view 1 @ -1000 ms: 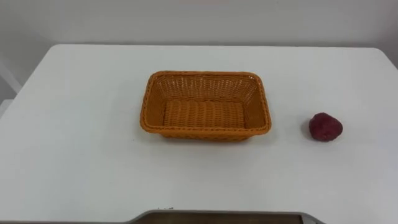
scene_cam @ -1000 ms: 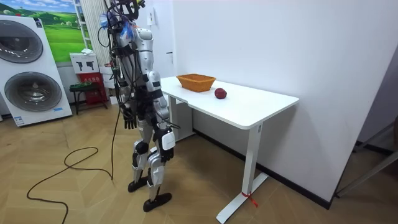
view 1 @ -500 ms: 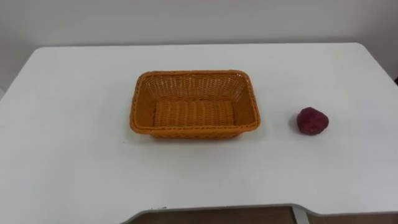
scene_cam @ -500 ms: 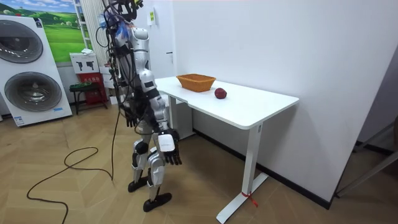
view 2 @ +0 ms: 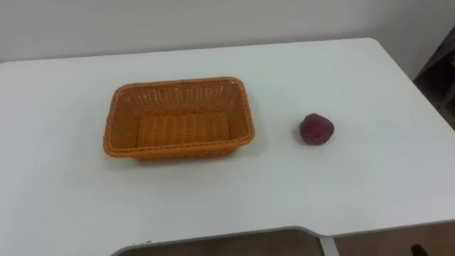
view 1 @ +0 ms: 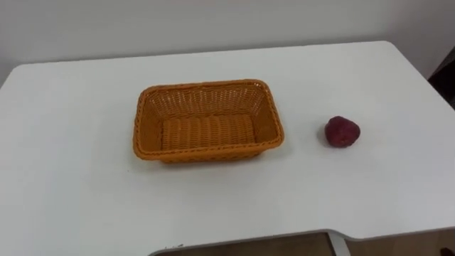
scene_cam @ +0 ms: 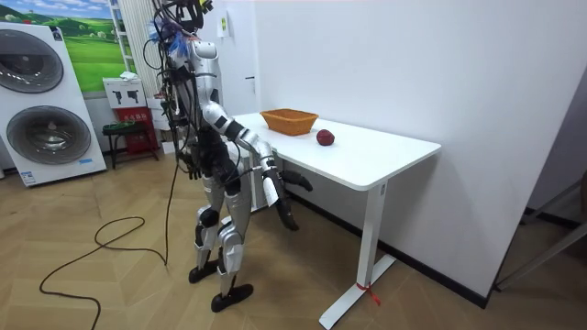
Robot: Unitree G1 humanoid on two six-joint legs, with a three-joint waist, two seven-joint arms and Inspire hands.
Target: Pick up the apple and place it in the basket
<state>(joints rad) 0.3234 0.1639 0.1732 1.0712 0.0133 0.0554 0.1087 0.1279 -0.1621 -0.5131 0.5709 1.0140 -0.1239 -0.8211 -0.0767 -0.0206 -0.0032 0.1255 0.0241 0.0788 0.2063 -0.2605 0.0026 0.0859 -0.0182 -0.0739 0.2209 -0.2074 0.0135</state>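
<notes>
A dark red apple (view 1: 343, 132) lies on the white table (view 1: 71, 199), a short way to the right of an orange woven basket (view 1: 145, 132), which is empty. The room view has the apple (scene_cam: 325, 137) and the basket (scene_cam: 289, 120) on the tabletop ahead of me. I stand at the table's long front side. My right hand (scene_cam: 278, 200) is raised in front of my body, below the table's edge, with straight fingers and nothing in it. My left hand (scene_cam: 188, 165) hangs at my side, fingers relaxed.
The table's front edge (view 1: 249, 240) runs along the bottom of the eye views, and a white wall stands behind the table. Washing machines (scene_cam: 41, 101) and a small stool (scene_cam: 124, 133) stand behind me.
My right arm has swung up and forward from my side toward the table's edge. The eye views have shifted, so the camera moved. Apple and basket lie where they were.
</notes>
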